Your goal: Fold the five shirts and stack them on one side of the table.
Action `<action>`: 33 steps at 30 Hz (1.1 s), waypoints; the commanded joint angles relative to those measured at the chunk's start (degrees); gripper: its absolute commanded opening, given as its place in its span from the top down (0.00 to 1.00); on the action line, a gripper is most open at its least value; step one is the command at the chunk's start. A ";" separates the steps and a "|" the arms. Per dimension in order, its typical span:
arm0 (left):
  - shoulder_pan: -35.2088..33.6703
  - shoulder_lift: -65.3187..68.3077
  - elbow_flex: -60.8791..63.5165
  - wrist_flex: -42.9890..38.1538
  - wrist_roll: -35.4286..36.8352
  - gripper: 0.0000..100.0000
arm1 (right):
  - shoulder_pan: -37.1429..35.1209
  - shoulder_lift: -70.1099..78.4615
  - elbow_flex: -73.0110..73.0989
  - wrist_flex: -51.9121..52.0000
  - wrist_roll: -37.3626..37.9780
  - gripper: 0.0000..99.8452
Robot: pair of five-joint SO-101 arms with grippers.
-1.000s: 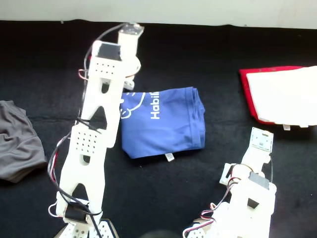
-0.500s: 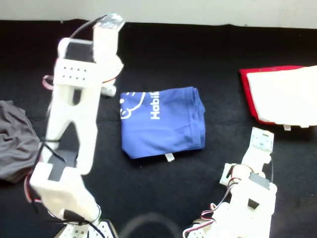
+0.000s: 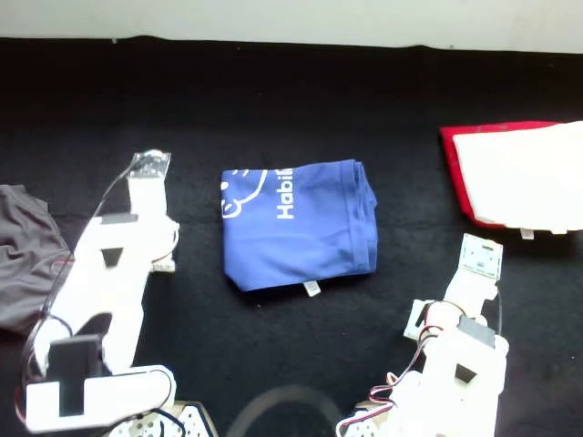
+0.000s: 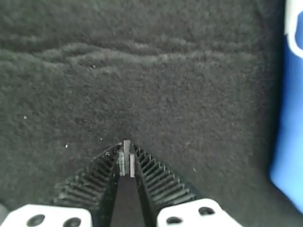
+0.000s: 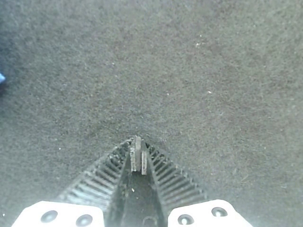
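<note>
A folded blue shirt (image 3: 299,223) with white print lies at the table's middle; its edge (image 4: 289,123) also shows in the left wrist view. A white folded shirt (image 3: 524,175) rests on a red one (image 3: 455,159) at the right edge. A crumpled grey shirt (image 3: 27,259) lies at the left edge. My left gripper (image 4: 126,150) is shut and empty over bare black cloth, just left of the blue shirt; its arm (image 3: 118,264) stands between the grey and blue shirts. My right gripper (image 5: 138,150) is shut and empty above the black cloth, with its arm (image 3: 465,319) at the front right.
The black cloth-covered table (image 3: 364,100) runs back to a pale wall. Open cloth lies behind the blue shirt and between it and the red and white stack.
The left arm has pulled back from over the blue shirt's left end toward the front left and folded down. The right arm and the shirts have not moved.
</note>
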 commanded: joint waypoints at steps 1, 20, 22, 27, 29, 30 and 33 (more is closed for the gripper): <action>-0.66 -1.63 1.27 -3.43 -0.53 0.99 | 0.13 -0.04 -5.41 4.70 -0.09 0.99; -0.31 -1.54 2.42 -3.96 -0.35 0.99 | -22.99 0.66 -50.95 21.32 -0.26 0.99; -0.31 -1.54 2.42 -3.96 -0.35 0.99 | -26.07 0.66 -51.03 18.68 -0.35 0.99; -0.31 -1.54 2.42 -3.96 -0.35 0.99 | -31.16 5.85 -52.26 16.13 -0.35 0.99; -0.31 -1.54 2.42 -3.96 -0.35 0.99 | -31.34 11.65 -54.55 16.13 -0.35 0.99; -0.31 -1.54 2.42 -3.96 -0.35 0.99 | -31.34 15.08 -55.96 16.13 -0.35 0.99; -0.31 -1.54 2.42 -3.96 -0.35 0.99 | -31.34 26.42 -61.58 16.13 -0.35 0.99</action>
